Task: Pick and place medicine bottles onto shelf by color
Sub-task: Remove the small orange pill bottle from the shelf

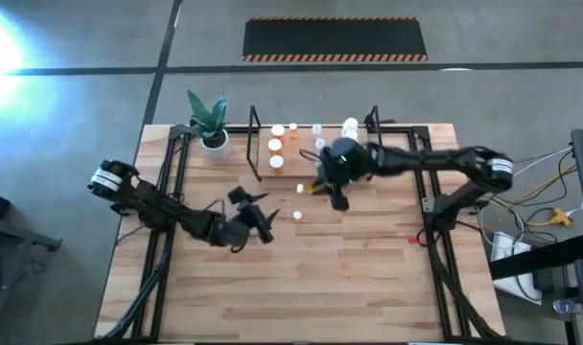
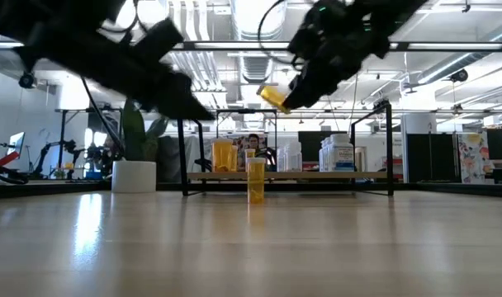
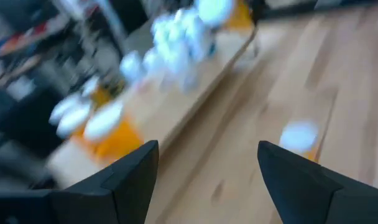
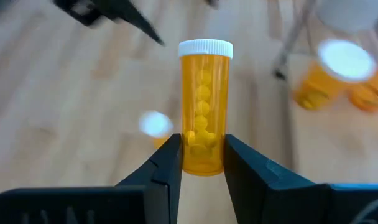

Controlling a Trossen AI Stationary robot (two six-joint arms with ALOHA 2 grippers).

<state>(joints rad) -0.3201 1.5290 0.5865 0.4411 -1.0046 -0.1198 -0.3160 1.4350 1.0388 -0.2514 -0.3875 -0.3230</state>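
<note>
Your right gripper (image 4: 201,163) fingers clamp the light, slick, rigid orange bottle (image 4: 204,106) low, beside the shelf (image 1: 284,171); left gripper (image 3: 207,171) fingers spread.

this was a robotics lab or workshop hall. the wooden bench (image 1: 301,278) stood on a grey concrete floor (image 1: 81,38) beside a hazard-striped black mat (image 1: 335,40). beyond the bench's far edge ran bright ceiling lights (image 2: 193,16), exposed pipes and ducts (image 2: 449,58), and equipment racks (image 2: 424,157).
</note>
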